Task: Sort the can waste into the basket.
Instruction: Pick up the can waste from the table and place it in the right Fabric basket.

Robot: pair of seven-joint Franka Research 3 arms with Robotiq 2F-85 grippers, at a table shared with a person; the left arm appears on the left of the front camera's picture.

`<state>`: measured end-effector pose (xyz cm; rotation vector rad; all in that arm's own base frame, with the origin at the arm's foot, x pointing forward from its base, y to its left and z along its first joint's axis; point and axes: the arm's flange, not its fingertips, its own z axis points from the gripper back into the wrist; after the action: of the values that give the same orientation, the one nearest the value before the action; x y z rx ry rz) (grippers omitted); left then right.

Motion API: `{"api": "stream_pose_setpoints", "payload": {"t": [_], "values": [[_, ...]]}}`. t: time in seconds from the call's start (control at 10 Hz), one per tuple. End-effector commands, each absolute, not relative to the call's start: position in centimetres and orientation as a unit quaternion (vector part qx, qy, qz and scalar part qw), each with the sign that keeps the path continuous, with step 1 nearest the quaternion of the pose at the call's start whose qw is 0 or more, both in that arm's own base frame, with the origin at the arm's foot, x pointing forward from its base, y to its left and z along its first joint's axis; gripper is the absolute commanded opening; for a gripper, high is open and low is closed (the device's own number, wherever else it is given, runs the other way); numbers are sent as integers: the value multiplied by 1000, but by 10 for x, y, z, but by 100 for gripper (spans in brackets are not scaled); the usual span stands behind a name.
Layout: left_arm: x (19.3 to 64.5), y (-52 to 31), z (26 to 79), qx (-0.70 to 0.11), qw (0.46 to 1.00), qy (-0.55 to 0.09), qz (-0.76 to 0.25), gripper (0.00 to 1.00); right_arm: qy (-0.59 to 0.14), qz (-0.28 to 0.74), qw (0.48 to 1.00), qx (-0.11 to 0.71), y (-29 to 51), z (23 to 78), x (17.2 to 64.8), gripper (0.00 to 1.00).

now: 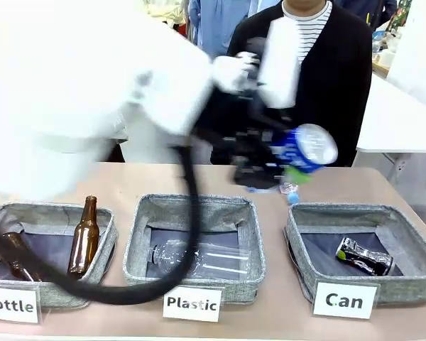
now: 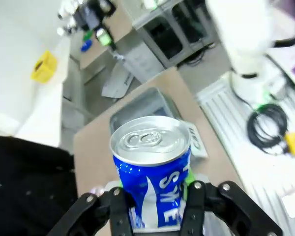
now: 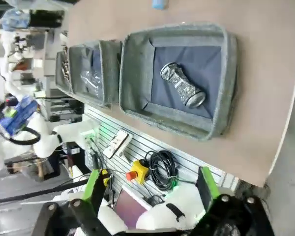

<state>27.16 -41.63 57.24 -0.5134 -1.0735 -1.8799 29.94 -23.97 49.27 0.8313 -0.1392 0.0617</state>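
Note:
My left gripper (image 1: 284, 167) is shut on the blue and white can (image 1: 305, 150) and holds it in the air above the table's far side, behind and to the left of the basket (image 1: 355, 210) marked "Can". A crushed black and silver can (image 1: 366, 257) lies on that basket's dark floor. In the left wrist view the blue can (image 2: 152, 172) stands upright between my left gripper's (image 2: 155, 209) fingers, silver top showing. My right gripper (image 3: 151, 191) is open, high up and clear of the basket (image 3: 137, 73) and the crushed can (image 3: 183, 84).
The "Plastic" bin (image 1: 145, 234) in the middle holds a clear bottle, and the "Bottle" bin (image 1: 106, 234) at the left holds brown glass bottles. A small blue object (image 1: 292, 194) lies on the table behind the basket. A person in black stands at the far side.

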Motion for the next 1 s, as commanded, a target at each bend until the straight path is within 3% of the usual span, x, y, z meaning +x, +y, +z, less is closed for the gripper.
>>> {"api": "stream_pose_setpoints", "payload": {"t": [0.0, 0.1, 0.2, 0.4, 0.9], "values": [[329, -519, 564, -193, 485, -447, -727, 42, -87, 104, 894, 426, -251, 475, 263, 100], [345, -576, 549, -244, 533, -385, -713, 42, -130, 118, 879, 443, -260, 470, 241, 100], [363, -611, 534, -248, 561, -355, -706, 42, -81, 52, 903, 418, -250, 483, 280, 100], [397, -647, 505, -248, 604, -307, -693, 42, -81, 52, 903, 418, -250, 483, 280, 100], [408, -646, 481, -241, 598, -252, -722, 42, -81, 52, 903, 418, -250, 483, 280, 100]]}}
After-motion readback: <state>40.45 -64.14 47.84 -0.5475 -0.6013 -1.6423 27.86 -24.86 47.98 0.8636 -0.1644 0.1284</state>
